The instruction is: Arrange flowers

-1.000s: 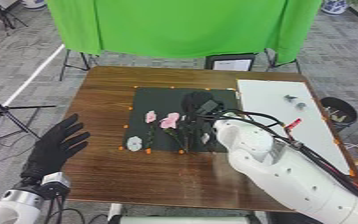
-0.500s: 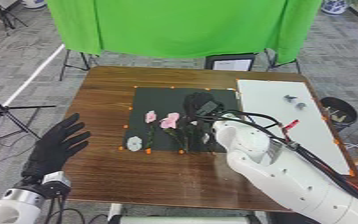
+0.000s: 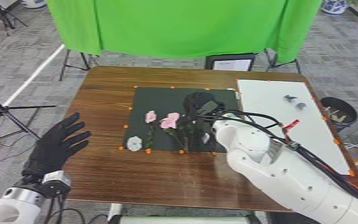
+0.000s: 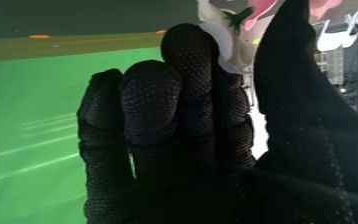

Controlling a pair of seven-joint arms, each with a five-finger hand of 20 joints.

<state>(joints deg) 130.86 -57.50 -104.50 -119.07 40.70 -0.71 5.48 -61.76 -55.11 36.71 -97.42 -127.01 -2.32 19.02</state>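
Note:
Above the dark mat [image 3: 162,97] in the head view is my right hand [image 3: 199,102], just right of the pink flowers. Of these, one pink flower [image 3: 151,117] lies left of a fuller pink bloom [image 3: 169,120], their green stems pointing toward the near edge. A white flower [image 3: 134,143] rests at the mat's near left corner. In the right wrist view, my right hand [image 4: 189,135] has its fingers extended and the thumb apart; white petals [image 4: 232,42] show between them, touching or just behind, which I cannot tell. My left hand [image 3: 51,150], open, is at the table's left edge.
A white board [image 3: 286,125] covers the table's right side, with small grey pieces [image 3: 290,97] on it. Orange markers line the mat. Beyond the table hangs a green cloth [image 3: 184,27]; a dark bin [image 3: 338,111] stands at the right on the floor.
The right hand and forearm have shifted only slightly over the mat. The flowers on the mat and the left hand have stayed in place.

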